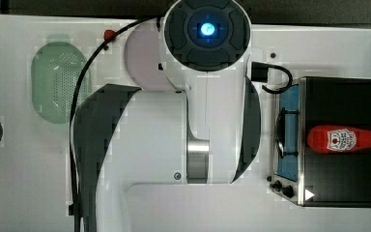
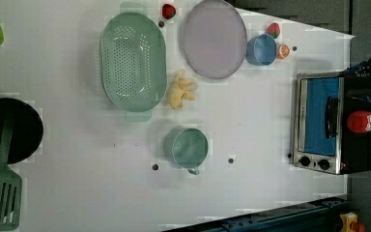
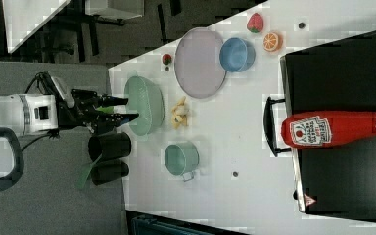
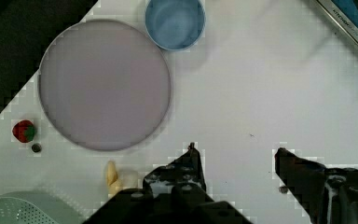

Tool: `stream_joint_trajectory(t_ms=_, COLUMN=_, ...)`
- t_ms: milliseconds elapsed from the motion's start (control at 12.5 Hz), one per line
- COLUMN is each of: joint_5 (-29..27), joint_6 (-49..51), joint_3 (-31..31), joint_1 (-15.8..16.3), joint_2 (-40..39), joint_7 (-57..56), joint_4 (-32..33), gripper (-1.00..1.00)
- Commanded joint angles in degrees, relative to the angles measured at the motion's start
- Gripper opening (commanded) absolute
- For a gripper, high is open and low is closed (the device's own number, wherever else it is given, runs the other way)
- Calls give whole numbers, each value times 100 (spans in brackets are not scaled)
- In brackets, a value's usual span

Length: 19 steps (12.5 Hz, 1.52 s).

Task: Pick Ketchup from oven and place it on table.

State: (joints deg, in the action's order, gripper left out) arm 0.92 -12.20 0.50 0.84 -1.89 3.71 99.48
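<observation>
The ketchup, a red squeeze bottle with a white label, lies on its side on the black top of the oven. The oven's blue glass door is closed. My gripper is open and holds nothing. It hangs high above the white table, near the lilac plate and well away from the oven. In the top view the arm's white body covers the middle of the table.
A green colander, a blue bowl, a green mug and a yellow bunch stand on the table. Strawberries, an orange half, a black pan and a green spatula lie around them.
</observation>
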Motion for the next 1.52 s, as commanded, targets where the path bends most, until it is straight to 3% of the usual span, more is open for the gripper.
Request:
stream_joint_trajectory(t_ms=80, joint_5=-65, joint_6=1218, joint_3=458, joint_1=-85, joint_2=1753, joint_7=-308, joint_4=675, gripper=55)
stream_joint_trajectory(t_ms=160, joint_5=-65, joint_6=1219, joint_3=458, joint_1=-85, joint_2=1753, joint_7=-308, joint_4=676, gripper=86)
stream_joint_trajectory(t_ms=240, joint_5=-63, joint_6=1209, joint_3=518, joint_1=-90, joint_2=1738, joint_7=-308, joint_4=676, gripper=100)
stream_joint_trajectory(t_ms=640, joint_5=-52, joint_6=741, joint_3=1775, joint_1=-216, joint_2=1170, joint_7=-308, joint_4=674, gripper=100)
stream_joint_trajectory(t_ms=880, joint_5=-51, joint_6=-240, joint_3=2583, joint_1=-239, joint_2=700, joint_7=-317, joint_4=671, gripper=100)
stream_joint_trajectory(t_ms=1360, joint_5=-76, joint_6=-1356, joint_3=3635, joint_1=-286, joint_2=-391, joint_7=-305, joint_4=664, gripper=100)
stream_joint_trajectory(t_ms=1520, joint_5=-767, joint_6=-1467, joint_3=3810, joint_1=-337, joint_2=-830, joint_7=-82, joint_4=663, gripper=100)
